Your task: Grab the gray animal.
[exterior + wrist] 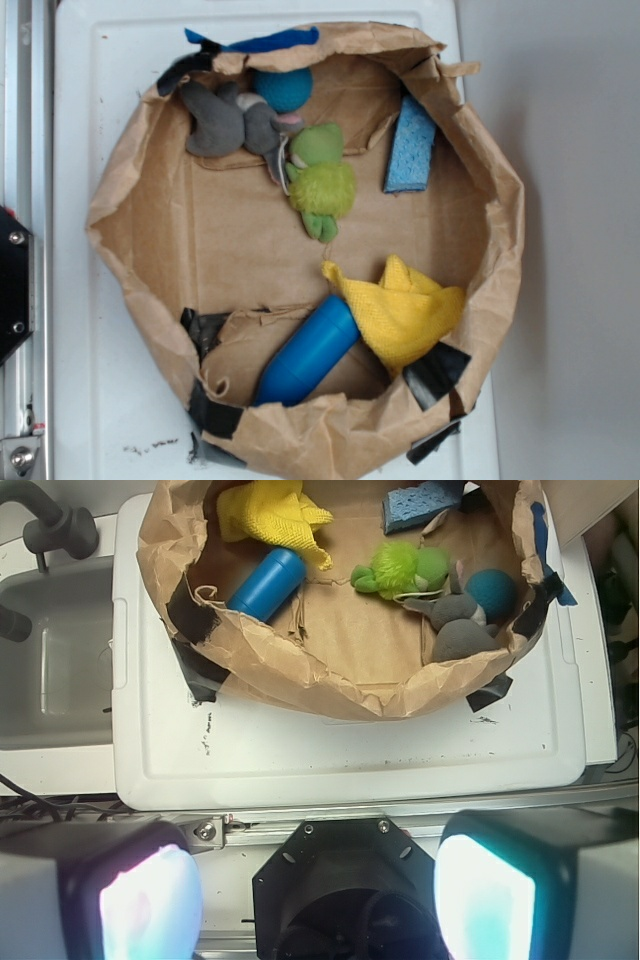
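Beside teal ball (pixel 282 88), gray animal (pixel 232 122) lying crosswise

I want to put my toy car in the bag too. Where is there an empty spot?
The bare brown floor left of the lime-green fuzzy plush, below the dark-gray plush animal, is free. It is crowded on top, where gray plush, green plush and teal-blue ball touch, and below by the blue plastic cylinder and yellow cloth.

The gray animal (pixel 462 625) sits half-hidden behind the paper wall (pixel 400 690).
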`<state>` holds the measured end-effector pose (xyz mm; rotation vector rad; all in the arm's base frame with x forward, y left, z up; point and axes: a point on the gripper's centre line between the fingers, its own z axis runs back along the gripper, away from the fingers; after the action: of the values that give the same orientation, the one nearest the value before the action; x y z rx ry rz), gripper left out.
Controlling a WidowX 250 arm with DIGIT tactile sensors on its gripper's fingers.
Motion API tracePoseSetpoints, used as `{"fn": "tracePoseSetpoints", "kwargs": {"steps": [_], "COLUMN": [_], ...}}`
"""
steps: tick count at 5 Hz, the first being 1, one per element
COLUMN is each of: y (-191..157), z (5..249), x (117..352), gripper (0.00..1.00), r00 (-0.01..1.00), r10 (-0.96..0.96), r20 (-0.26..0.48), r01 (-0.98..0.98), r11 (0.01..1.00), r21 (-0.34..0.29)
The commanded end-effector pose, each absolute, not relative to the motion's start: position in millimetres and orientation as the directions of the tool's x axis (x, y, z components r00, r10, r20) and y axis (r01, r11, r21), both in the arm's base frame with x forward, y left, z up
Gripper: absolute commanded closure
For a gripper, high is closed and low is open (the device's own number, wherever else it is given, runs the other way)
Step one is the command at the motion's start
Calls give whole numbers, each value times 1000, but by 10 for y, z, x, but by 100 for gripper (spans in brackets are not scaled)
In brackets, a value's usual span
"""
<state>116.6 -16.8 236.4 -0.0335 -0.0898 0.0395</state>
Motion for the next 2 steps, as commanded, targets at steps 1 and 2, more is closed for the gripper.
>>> {"fn": "tracePoseSetpoints", "kwargs": {"steps": [1, 2], "y": [-168, -131], "z": [2364, 2352], "x": [1166, 1425], "gripper": [0, 0], "r00": [995, 992], "r10": [41, 89], "r20": [89, 86], "r01": [-38, -85], "r11": [999, 996], "r21": [-35, -41]}}
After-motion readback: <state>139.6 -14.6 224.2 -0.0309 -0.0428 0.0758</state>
